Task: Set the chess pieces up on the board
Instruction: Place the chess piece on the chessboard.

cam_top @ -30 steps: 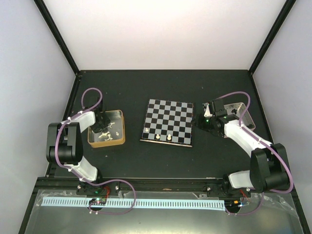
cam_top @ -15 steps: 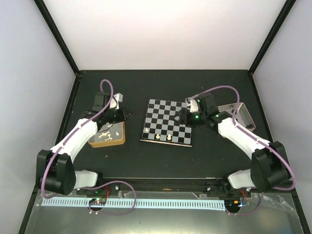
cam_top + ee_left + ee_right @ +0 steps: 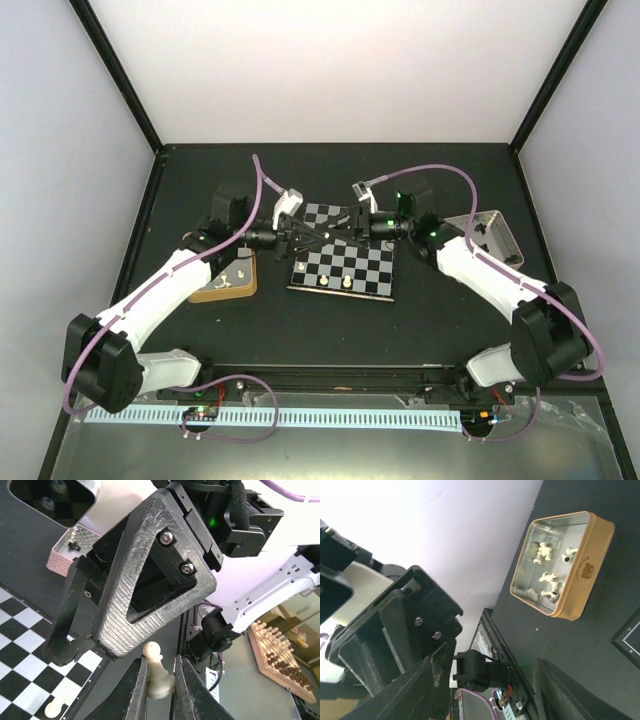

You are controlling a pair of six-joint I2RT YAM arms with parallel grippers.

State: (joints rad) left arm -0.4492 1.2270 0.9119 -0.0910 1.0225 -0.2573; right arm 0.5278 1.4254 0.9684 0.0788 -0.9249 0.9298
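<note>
The board (image 3: 350, 255) lies mid-table with three cream-white pieces (image 3: 323, 281) along its near edge. My left gripper (image 3: 308, 240) hovers over the board's far left part, shut on a cream-white pawn (image 3: 159, 672) held upright between its fingers (image 3: 137, 690). My right gripper (image 3: 336, 231) faces it tip to tip, open and empty; its fingers (image 3: 405, 695) stand wide apart in the right wrist view. The right gripper's black body (image 3: 150, 570) fills the left wrist view just beyond the pawn. The board's corner (image 3: 20, 635) and one cream piece (image 3: 52, 709) show there too.
A gold-sided tin (image 3: 560, 565) holding several cream pieces (image 3: 230, 282) sits left of the board, partly under my left arm. A pinkish-silver tin (image 3: 492, 235) sits at the right; it also shows in the left wrist view (image 3: 70, 545).
Both arms have swung in over the board, the left from its tin and the right from beside the board's right edge. The left gripper moved right and the right gripper moved left until they face each other closely.
</note>
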